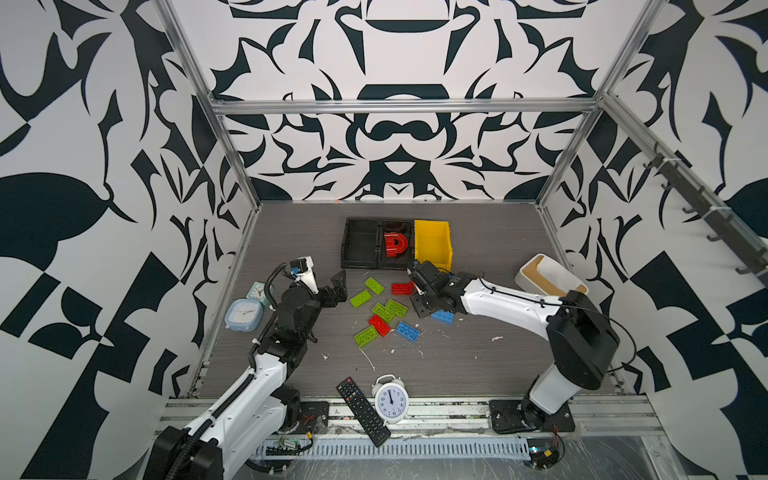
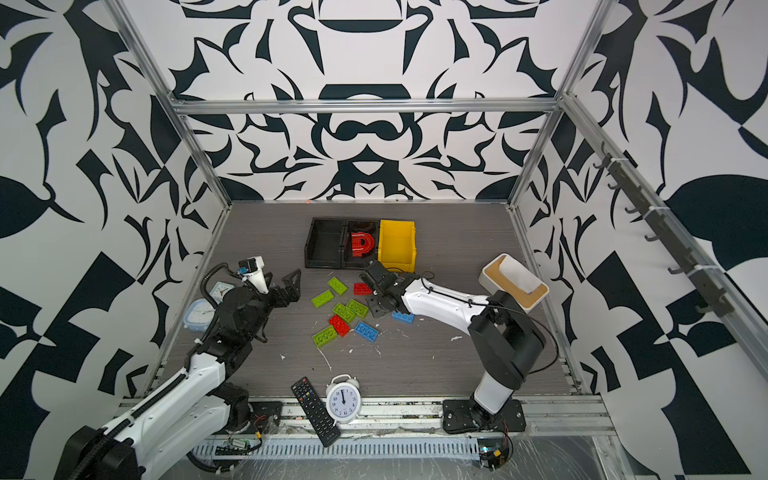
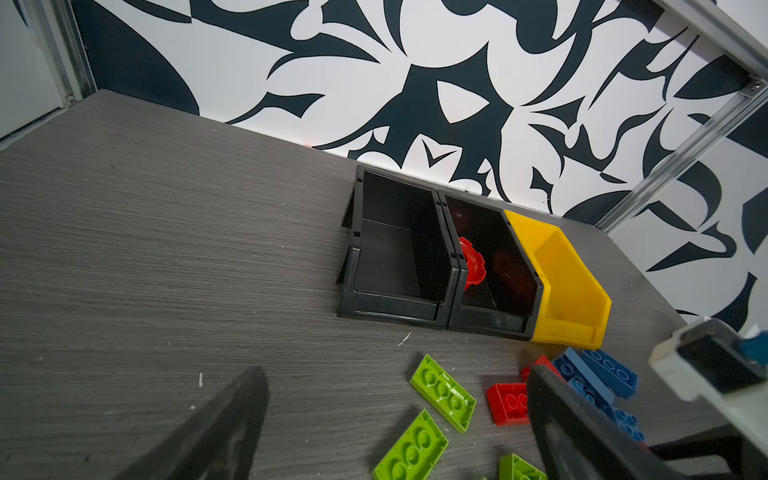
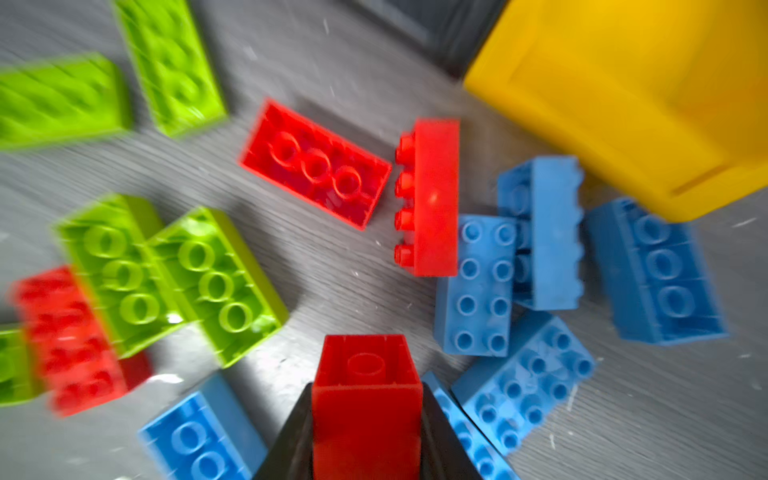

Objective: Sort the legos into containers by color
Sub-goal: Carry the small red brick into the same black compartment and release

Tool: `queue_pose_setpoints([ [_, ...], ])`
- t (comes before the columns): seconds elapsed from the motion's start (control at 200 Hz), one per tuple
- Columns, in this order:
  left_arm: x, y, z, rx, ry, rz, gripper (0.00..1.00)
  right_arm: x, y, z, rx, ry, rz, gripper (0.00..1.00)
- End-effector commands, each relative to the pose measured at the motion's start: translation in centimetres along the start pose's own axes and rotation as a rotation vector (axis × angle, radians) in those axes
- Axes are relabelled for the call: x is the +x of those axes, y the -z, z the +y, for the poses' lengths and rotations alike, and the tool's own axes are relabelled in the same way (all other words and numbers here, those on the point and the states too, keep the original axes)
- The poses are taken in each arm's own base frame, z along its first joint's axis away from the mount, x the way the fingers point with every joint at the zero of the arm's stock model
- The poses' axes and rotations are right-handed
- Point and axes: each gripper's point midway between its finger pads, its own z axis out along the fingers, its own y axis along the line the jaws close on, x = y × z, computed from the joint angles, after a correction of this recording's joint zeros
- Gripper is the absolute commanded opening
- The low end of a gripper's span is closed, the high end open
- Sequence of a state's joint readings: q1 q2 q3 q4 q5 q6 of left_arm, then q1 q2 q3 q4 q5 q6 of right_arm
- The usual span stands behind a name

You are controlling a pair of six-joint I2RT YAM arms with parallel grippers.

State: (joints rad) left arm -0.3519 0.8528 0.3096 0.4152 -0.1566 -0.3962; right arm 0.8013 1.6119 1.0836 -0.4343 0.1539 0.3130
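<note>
Red lego [image 4: 365, 399] in jaws, hollow underside showing

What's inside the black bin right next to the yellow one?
A red arch-shaped piece lies in that black bin. Nothing else shows, but the floor beneath the arch is covered, and in the left wrist view the dividing wall hides part of the piece.

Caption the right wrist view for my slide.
A red brick clamped between the jaws of the right gripper, with green, red and blue legos scattered beside the yellow bin.
</note>
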Motion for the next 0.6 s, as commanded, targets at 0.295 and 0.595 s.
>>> queue_pose_setpoints([
  [0.295,0.0,-0.2,-0.3,0.017,0.001,-0.001,1.00,-13.8,6.1,0.5,0.017,-0.050,-0.437,0.23],
  [0.595,-0.4,0.3,-0.1,0.010,0.002,-0.022,1.00,-19.3,3.2,1.0,0.022,-0.084,-0.519,0.24],
])
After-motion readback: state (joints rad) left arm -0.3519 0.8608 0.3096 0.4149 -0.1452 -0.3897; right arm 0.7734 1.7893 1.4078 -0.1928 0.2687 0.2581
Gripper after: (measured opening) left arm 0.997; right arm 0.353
